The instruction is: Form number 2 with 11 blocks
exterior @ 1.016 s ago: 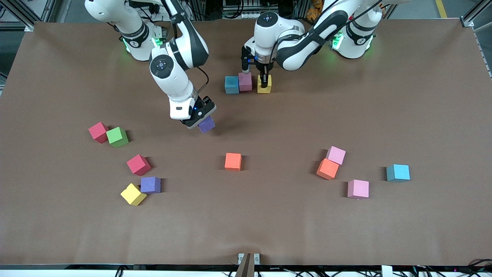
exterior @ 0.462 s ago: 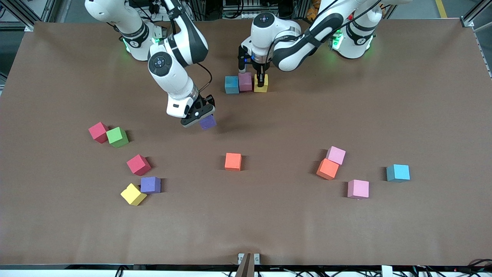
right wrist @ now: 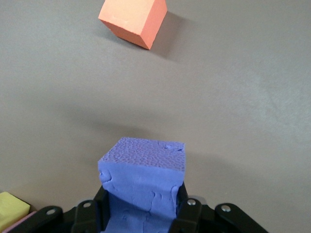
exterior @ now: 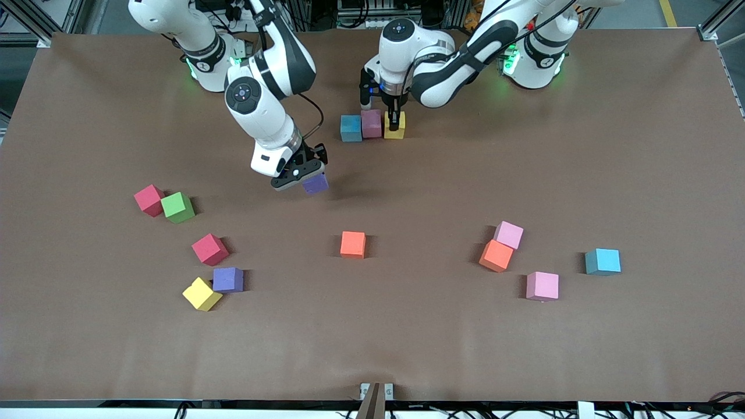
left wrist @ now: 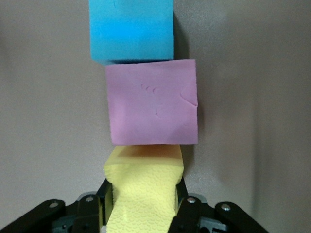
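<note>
**Top row of the 2 going down, next cube in the air**

Left gripper is clamped on a yellow foam cube, set against the pink foam cube, which touches the blue foam cube: three in line, presumably the digit's top bar. Right gripper holds a purple foam cube squeezed between its jaws, over bare table nearer the camera than that row, likely the next piece. Remaining blocks are scattered nearer the camera, including an orange foam cube.
</note>
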You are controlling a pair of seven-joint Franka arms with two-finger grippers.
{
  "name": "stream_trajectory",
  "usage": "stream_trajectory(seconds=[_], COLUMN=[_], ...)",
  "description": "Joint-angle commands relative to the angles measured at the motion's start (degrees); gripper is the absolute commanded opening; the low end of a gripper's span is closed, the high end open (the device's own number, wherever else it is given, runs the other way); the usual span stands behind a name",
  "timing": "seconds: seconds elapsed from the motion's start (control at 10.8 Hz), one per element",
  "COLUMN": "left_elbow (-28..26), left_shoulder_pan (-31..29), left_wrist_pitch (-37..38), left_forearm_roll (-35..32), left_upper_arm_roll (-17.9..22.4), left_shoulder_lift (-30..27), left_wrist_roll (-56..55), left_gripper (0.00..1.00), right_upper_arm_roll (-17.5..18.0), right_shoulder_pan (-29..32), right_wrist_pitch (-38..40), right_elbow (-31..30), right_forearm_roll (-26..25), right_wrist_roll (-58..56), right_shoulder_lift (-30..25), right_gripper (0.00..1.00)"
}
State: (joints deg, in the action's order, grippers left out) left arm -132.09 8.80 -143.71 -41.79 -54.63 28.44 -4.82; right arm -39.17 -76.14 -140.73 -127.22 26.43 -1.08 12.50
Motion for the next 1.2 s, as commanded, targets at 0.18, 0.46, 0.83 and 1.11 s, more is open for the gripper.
stream_trajectory(seconds=[0.18, 0.46, 0.83, 1.11], left_elbow=[1.65, 1.75, 1.75, 1.75], left_shoulder_pan=[0.60, 0.69, 1.04, 0.78], left_wrist_pitch=[0.27, 0.27, 0.27, 0.36], left_forearm_roll=[-2.16, -2.16, -2.16, -2.16], left_upper_arm_roll=[0.40, 0.40, 0.49, 0.49], left_shoulder_lift=[1.35, 1.79, 2.41, 1.97], left_wrist_roll=[-1.33, -1.33, -1.86, -1.86], left_gripper=[0.33, 0.38, 1.00, 1.00], right_upper_arm_roll=[7.32, 12.19, 11.49, 9.91], right_shoulder_pan=[4.31, 8.02, 8.11, 8.20], right_wrist_pitch=[0.54, 0.54, 3.86, 8.09], right_elbow=[1.70, 3.11, 5.21, 8.82], right_forearm_roll=[0.73, 0.47, 0.47, 0.47], right_wrist_roll=[11.33, 16.63, 16.81, 17.08], right_shoulder_lift=[-1.43, -1.34, -1.34, -1.17], right_gripper=[0.35, 0.35, 0.35, 0.35])
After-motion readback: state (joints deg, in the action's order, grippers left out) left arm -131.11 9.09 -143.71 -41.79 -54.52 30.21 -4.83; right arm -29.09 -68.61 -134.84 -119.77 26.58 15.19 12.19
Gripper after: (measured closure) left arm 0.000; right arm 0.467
